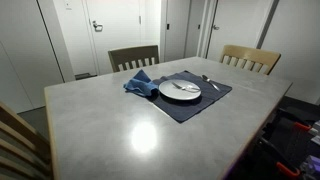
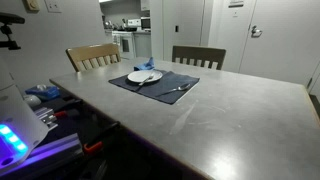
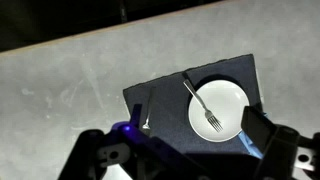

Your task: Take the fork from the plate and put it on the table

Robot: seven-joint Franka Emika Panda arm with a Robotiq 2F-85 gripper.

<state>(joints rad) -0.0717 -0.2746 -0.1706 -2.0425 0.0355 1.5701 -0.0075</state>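
In the wrist view the fingers [image 3: 270, 148] stand spread wide with nothing between them, well above the worktop [image 3: 70, 80]. Ahead of them lies a dark placemat [image 3: 165, 95], and on it a white plate [image 3: 228, 100], closer to one finger than to the other. The fork [image 3: 202, 105] lies slantwise across the plate, tines towards the fingers and handle reaching over the far rim. A second utensil [image 3: 148, 115], too small to identify, rests on the mat beside the plate, ahead of the other finger. In an exterior view a crumpled blue cloth [image 1: 141, 84] touches the plate's rim, and two wooden chairs [image 1: 133, 57] stand at the worktop's far edge.
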